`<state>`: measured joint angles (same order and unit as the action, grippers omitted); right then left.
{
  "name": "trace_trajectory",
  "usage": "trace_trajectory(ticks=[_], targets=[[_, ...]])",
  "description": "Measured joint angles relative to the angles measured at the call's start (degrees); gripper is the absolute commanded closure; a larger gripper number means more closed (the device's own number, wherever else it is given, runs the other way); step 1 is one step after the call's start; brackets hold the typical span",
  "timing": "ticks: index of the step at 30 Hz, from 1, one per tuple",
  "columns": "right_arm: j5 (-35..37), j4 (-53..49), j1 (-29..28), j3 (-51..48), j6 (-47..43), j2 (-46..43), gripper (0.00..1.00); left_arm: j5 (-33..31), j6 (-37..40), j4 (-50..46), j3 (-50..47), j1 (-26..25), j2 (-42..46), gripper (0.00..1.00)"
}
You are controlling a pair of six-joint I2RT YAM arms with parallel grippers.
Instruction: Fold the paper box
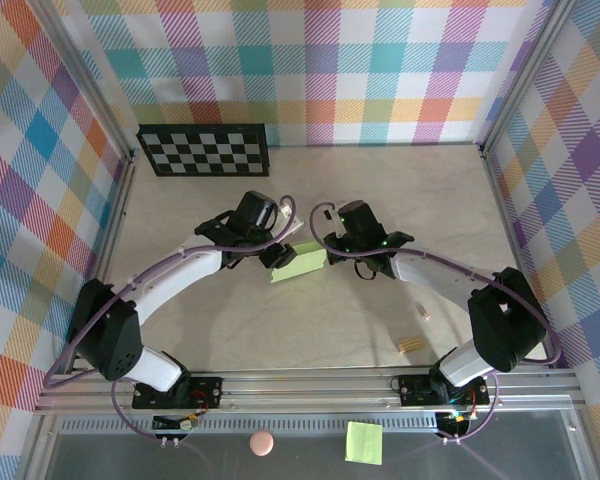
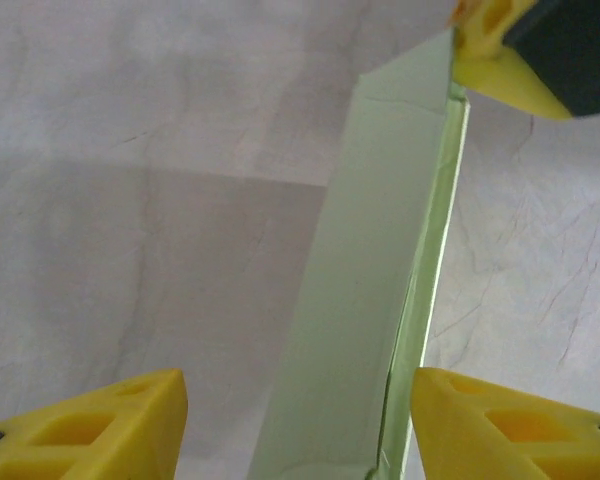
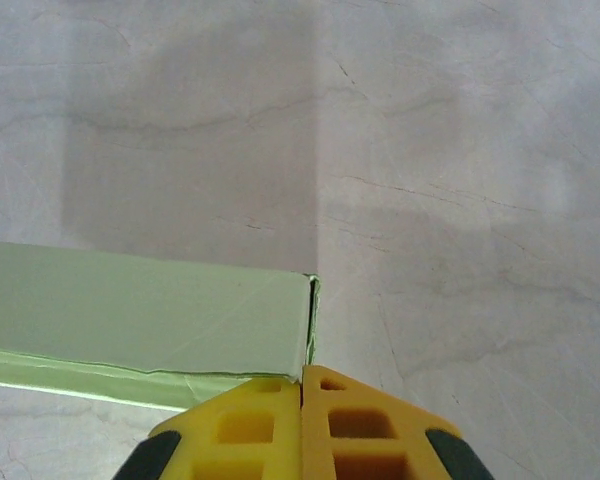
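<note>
The paper box, a pale lime-green card partly folded into a long narrow shape, is held off the table's middle between the two arms. My right gripper is shut on its end corner; in the right wrist view the card runs left from the closed fingertips. My left gripper is open around the other end. In the left wrist view the box runs up between the yellow fingers, close to the right finger and clear of the left one. The right gripper's fingers show at its far end.
A checkerboard lies at the back left of the table. A small wooden piece sits near the right arm's base. A bright-green sticky note and a pink ball lie below the front rail. Plaid walls enclose the table.
</note>
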<state>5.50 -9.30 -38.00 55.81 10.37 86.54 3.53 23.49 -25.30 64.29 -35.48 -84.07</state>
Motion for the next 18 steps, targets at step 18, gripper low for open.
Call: trace_trajectory(ticks=[18], targets=[[2.29, -5.79, -0.37, 2.93, 2.58, 0.02, 1.00, -2.16, -14.62, -8.83, 0.57, 0.92, 2.10, 0.53]])
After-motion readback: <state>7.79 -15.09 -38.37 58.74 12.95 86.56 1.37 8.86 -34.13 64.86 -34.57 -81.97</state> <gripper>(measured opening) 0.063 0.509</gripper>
